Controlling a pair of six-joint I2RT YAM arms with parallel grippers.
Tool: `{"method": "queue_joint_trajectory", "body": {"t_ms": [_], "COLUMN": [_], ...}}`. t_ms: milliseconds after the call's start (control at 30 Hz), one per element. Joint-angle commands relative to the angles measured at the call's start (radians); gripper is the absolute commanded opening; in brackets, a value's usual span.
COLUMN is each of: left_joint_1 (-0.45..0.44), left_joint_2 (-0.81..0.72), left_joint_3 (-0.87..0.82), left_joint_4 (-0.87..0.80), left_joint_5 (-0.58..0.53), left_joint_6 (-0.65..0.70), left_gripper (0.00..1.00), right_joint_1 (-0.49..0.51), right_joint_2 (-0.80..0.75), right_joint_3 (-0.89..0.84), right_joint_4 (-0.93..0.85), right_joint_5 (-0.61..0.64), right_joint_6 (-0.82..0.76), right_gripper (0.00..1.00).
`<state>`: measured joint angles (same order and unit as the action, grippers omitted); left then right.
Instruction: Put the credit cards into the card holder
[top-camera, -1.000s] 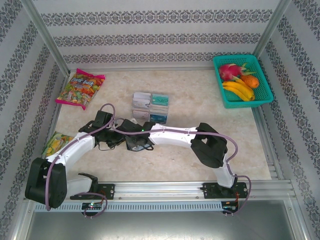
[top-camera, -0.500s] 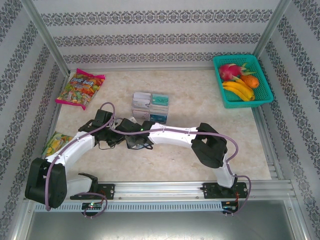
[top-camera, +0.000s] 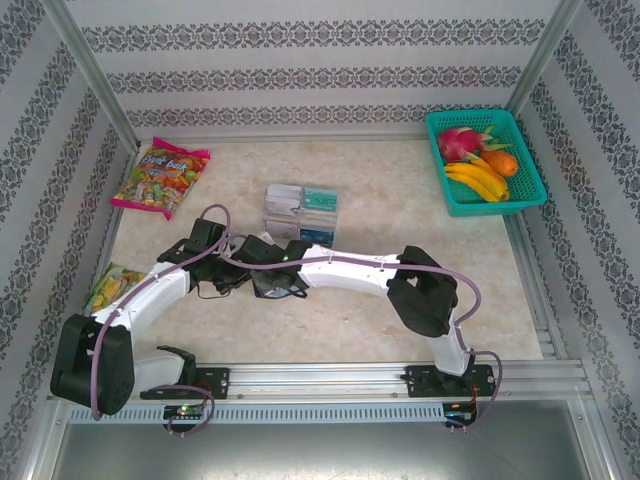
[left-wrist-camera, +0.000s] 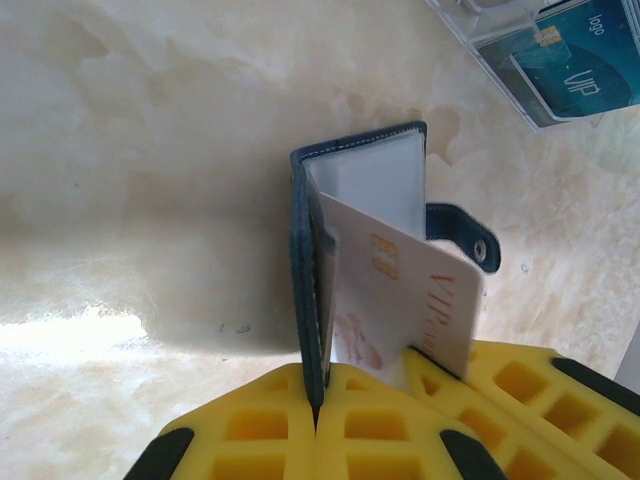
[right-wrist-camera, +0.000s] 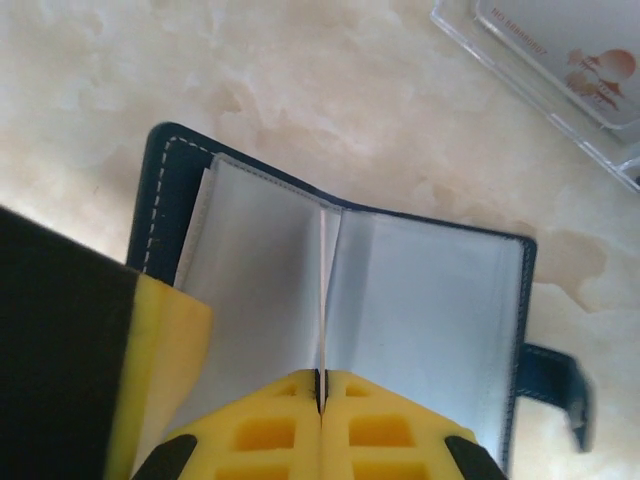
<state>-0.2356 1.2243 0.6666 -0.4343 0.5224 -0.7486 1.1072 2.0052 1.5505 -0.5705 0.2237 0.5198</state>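
Note:
The card holder (left-wrist-camera: 305, 250) is a navy wallet standing open on the table, its grey inside (right-wrist-camera: 420, 290) facing up. My left gripper (left-wrist-camera: 318, 405) is shut on the edge of its navy cover. My right gripper (right-wrist-camera: 320, 385) is shut on a white credit card (left-wrist-camera: 400, 290) with a chip and red VIP print. In the right wrist view the card (right-wrist-camera: 322, 300) is edge-on, its far end down in the holder's middle fold. From above, both grippers meet over the holder (top-camera: 275, 285). More credit cards lie in the clear tray (top-camera: 303, 215), one of them teal (left-wrist-camera: 570, 70).
A candy bag (top-camera: 160, 178) lies at the back left and a snack bag (top-camera: 112, 285) at the left edge. A teal basket (top-camera: 438, 170) of fruit stands at the back right. The clear tray sits just beyond the holder.
The right arm has shifted very slightly. Both grips and the card holder stay as they were.

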Motion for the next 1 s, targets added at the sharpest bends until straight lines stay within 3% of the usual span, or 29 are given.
{"method": "queue_joint_trajectory", "body": {"t_ms": [0, 967], "left_joint_1": [-0.01, -0.009], "left_joint_2": [-0.002, -0.011], "left_joint_3": [0.02, 0.014], "left_joint_4": [-0.004, -0.004], "left_joint_5": [0.015, 0.013], "left_joint_6": [0.002, 0.0], "left_gripper": [0.0, 0.0], "right_joint_1": [-0.012, 0.014], "right_joint_2": [-0.072, 0.09], "right_joint_3": [-0.028, 0.065], "right_joint_4": [0.022, -0.025], "right_joint_5": [-0.01, -0.006], "right_joint_6": [0.01, -0.02], "right_gripper": [0.0, 0.0]}}
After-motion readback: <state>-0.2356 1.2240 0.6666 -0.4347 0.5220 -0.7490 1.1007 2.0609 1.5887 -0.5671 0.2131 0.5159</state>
